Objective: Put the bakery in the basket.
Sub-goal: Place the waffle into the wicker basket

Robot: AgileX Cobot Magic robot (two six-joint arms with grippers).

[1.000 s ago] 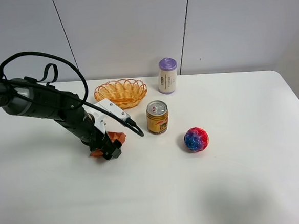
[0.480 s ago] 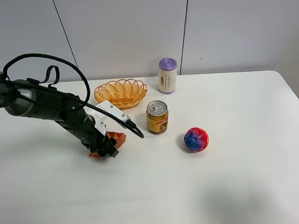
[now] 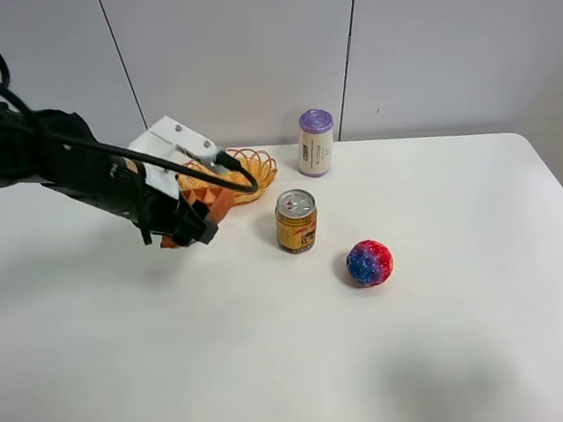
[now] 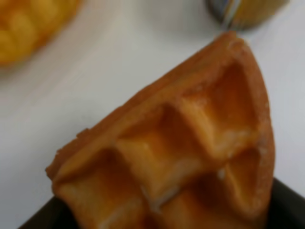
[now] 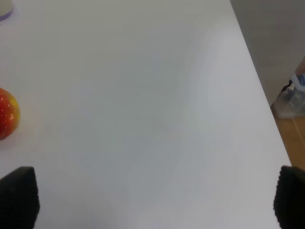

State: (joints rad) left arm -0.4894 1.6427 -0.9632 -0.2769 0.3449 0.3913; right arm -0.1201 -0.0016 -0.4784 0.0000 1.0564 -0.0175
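My left gripper point(image 3: 192, 226) is shut on the bakery point(image 3: 217, 205), an orange-brown waffle wedge, and holds it above the table just in front of and left of the basket point(image 3: 250, 165). The wicker basket is partly hidden behind the arm. In the left wrist view the waffle point(image 4: 181, 143) fills the frame, with the blurred basket point(image 4: 26, 24) beyond it. My right gripper point(image 5: 152, 200) is open and empty over bare table; it does not show in the exterior high view.
A gold drink can point(image 3: 296, 221) stands right of the held waffle. A red-blue speckled ball point(image 3: 369, 262) lies further right and also shows in the right wrist view point(image 5: 6, 112). A purple-lidded white container point(image 3: 315, 142) stands behind the can.
My left gripper has lifted the waffle off the table and raised it almost straight up. The can, ball and container have not moved.
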